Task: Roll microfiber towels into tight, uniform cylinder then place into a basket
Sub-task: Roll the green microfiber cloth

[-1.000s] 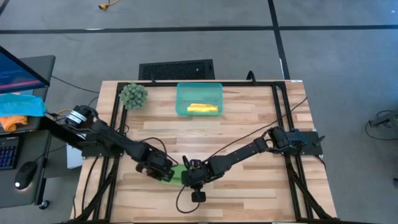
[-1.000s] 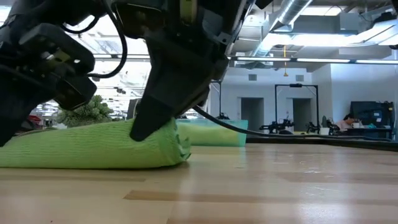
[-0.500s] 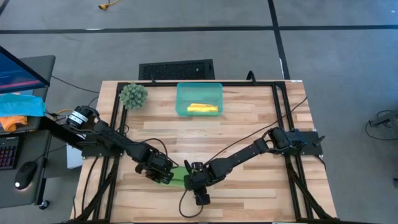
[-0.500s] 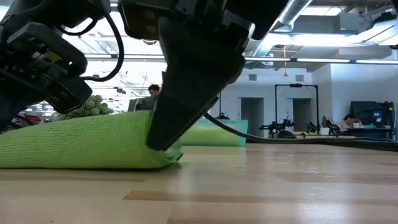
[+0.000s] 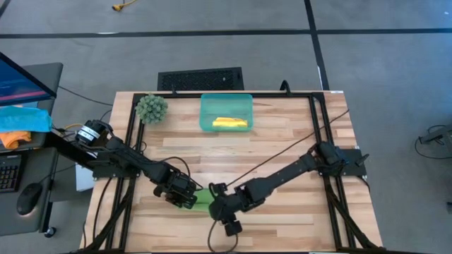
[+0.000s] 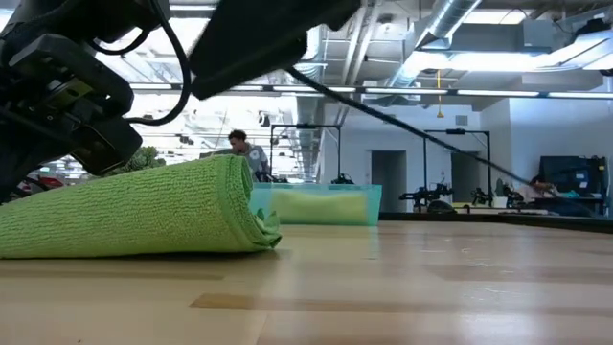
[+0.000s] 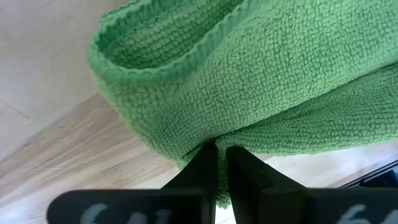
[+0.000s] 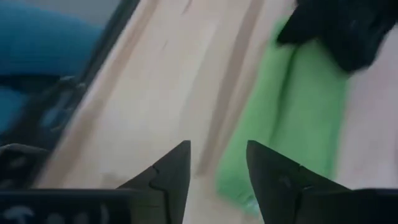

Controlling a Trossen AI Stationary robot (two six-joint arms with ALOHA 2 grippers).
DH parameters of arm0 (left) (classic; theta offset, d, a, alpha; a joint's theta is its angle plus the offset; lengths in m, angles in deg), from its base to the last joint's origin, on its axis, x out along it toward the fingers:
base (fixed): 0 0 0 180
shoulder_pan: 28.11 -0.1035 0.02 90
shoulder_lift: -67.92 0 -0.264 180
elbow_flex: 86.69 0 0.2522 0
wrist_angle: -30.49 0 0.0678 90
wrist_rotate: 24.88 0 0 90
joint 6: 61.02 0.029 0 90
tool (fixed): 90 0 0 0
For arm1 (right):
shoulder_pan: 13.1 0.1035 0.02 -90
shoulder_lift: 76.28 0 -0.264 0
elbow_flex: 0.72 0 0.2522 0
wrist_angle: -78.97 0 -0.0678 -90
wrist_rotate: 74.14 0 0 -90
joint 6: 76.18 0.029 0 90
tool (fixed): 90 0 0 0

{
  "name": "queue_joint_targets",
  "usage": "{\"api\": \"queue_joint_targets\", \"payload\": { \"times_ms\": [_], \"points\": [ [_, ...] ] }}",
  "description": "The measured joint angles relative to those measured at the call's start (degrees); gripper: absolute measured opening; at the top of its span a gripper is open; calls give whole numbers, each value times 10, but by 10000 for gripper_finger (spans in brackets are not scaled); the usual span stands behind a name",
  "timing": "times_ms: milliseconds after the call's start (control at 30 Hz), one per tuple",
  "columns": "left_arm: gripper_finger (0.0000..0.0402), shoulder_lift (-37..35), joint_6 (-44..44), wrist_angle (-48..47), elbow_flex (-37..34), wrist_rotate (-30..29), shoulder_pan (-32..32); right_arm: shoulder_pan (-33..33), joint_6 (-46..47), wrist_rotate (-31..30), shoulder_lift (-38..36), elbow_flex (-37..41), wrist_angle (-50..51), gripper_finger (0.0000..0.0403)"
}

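Lime green towel (image 5: 201, 198) is lying rolled near the table's (image 5: 282, 127) front edge. The left gripper (image 7: 216, 157) is pinching it; the right gripper (image 8: 216, 163) is hanging open, empty.

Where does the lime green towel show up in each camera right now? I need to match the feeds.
High view: lime green towel, near front edge, between both claws.
Low view: left, a folded wedge on the wood.
Left wrist view: fills the frame, pinched by the left claw.
Right wrist view: right of centre, beyond the open right claw.
Shared landmark: the left claw on the towel.
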Motion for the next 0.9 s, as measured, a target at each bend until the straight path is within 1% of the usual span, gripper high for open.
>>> {"api": "queue_joint_targets", "payload": {
  "times_ms": [100,167,233,467,667,900],
  "points": [
    [15,0,1,0,0,1,0,7,-46,-61,16,0,-30,172],
    [15,0,2,0,0,0,0,6,-53,-80,24,0,-35,167],
    [15,0,3,0,0,0,0,2,-35,-79,34,1,-46,161],
    [15,0,5,0,0,0,0,-2,-48,-57,59,2,-57,147],
    [15,0,12,0,0,0,0,-15,-7,-68,65,2,-50,135],
    [15,0,40,1,0,-1,0,-25,7,-61,82,4,-37,124]
  ]
}}
